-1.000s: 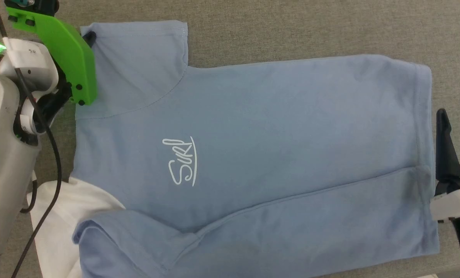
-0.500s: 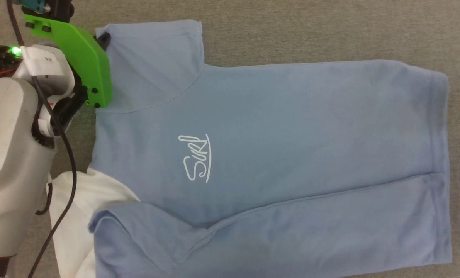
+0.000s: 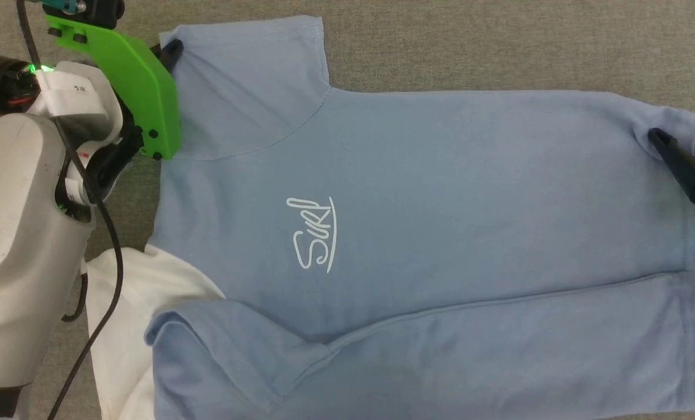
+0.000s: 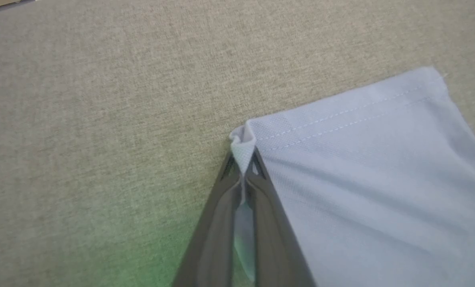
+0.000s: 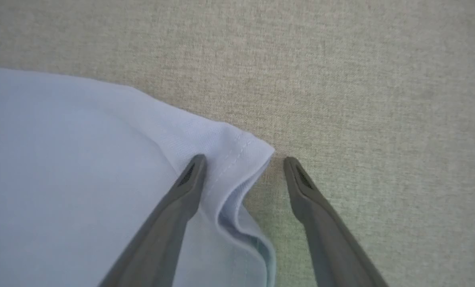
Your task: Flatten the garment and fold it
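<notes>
The light blue T-shirt [image 3: 429, 192] lies spread on the surface, its white cursive lettering [image 3: 313, 234] facing up and its collar end to the left. The near side is folded over along a long crease. My left gripper [image 3: 171, 49] is shut on the far sleeve's corner [image 4: 243, 145], and cloth shows pinched between its fingers [image 4: 261, 207] in the left wrist view. My right gripper [image 3: 680, 129] stands open astride the hem's far corner [image 5: 241, 155]. One finger [image 5: 181, 195] rests on the cloth, the other [image 5: 309, 195] on the bare surface.
A plain white cloth [image 3: 119, 309] lies partly under the shirt's near left corner. The grey-beige woven surface [image 3: 499, 41] stretches beyond the shirt on the far side. My left arm's pale forearm [image 3: 14, 233] and its cable run along the left edge.
The head camera has shifted, sliding the whole picture right. My right gripper has moved from beside the hem's middle to its far corner, which now bunches slightly. The left gripper still holds the sleeve.
</notes>
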Motion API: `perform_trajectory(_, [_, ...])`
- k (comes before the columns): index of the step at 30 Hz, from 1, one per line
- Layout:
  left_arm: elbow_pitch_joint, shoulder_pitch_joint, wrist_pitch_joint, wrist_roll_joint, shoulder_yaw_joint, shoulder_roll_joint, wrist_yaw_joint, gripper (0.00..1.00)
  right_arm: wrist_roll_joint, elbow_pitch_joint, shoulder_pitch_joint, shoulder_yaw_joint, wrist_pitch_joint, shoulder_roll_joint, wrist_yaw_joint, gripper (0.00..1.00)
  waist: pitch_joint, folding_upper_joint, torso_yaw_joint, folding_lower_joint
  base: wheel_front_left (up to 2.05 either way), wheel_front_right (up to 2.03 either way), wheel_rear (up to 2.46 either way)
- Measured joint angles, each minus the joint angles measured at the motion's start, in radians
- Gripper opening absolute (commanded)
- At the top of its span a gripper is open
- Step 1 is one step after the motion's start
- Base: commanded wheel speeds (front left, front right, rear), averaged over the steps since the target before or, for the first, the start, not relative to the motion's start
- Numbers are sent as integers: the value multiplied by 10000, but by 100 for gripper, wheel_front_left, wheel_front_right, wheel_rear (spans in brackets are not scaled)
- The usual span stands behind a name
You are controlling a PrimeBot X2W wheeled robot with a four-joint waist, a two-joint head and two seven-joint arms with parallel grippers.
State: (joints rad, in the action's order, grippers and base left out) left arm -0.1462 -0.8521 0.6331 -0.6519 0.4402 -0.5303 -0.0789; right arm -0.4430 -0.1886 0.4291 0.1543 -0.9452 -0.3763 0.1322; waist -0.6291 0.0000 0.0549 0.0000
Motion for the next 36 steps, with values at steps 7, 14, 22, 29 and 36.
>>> perform_trajectory(7, [58, -152, 82, 2, 29, -10, -15, 0, 54, 755, 348, -115, 497, 54, 0, 13, -178, 0, 0, 0, 0, 0, 0])
perform_trajectory(14, [-58, -261, 10, 4, 123, 2, -13, 0, 134, 1354, 753, -151, 961, 46, 0, 0, -118, 0, -8, 0, 0, 0, 0])
perform_trajectory(22, [-420, -86, -1057, 21, 56, 75, 79, 0, 382, 1707, 807, -186, 1916, -100, 2, 0, 544, 0, 33, 0, 0, 0, 0])
perform_trajectory(29, [-368, 469, -2370, -128, -431, 209, 90, 0, 384, 1691, 668, -205, 2740, -98, 2, 0, 1427, 0, 9, 0, 0, 0, 0])
perform_trajectory(36, [566, 2037, -3979, -205, -773, 130, 265, 0, 240, 1210, -518, -447, 3576, -251, 2, 0, 2444, 0, -80, 0, 0, 0, 0])
